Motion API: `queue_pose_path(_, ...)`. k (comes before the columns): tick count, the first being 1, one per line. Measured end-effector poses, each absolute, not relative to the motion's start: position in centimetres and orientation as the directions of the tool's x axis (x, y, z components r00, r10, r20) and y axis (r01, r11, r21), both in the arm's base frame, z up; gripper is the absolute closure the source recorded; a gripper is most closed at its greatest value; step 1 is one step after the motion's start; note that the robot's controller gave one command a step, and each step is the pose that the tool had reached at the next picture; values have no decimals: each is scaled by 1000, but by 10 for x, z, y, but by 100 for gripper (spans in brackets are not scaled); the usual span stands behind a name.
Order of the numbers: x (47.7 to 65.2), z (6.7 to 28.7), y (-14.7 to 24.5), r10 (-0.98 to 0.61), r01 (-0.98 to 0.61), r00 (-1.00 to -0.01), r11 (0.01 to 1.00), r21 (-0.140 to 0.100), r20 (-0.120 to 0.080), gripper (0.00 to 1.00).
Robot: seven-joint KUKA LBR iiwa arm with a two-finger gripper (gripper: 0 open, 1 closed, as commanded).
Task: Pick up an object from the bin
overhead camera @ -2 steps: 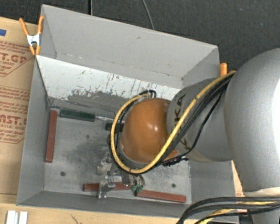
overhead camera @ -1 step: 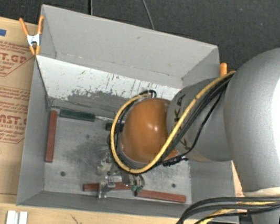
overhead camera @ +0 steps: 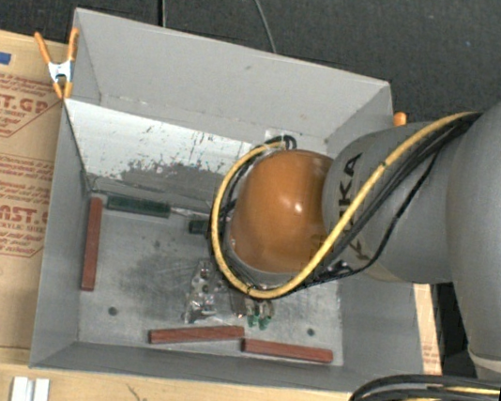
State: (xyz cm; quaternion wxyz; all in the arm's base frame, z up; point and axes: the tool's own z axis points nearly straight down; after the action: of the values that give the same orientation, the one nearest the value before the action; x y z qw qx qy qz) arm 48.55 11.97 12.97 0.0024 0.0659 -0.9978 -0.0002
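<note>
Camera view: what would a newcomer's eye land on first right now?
The glossy orange cover on the arm stands out first, hanging over the right middle of the bin. Next come three red-brown sticks: one along the left wall, and two lying end to end along the near wall, close to the cover.

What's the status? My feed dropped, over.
Gripper low in bin. Two brown sticks lie close by it. Third stick far left, apart.
</note>
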Motion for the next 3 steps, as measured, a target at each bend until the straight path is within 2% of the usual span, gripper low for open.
queue_pose_path(1, 500, 269, 113, -84, -84, -996, 996, 1, -9, 0)
queue_pose_path(2, 498, 266, 113, -85, -85, -996, 996, 1, -2, 0)
queue_pose_path(3, 491, 223, 115, -89, -89, -996, 996, 2, -10, 0)
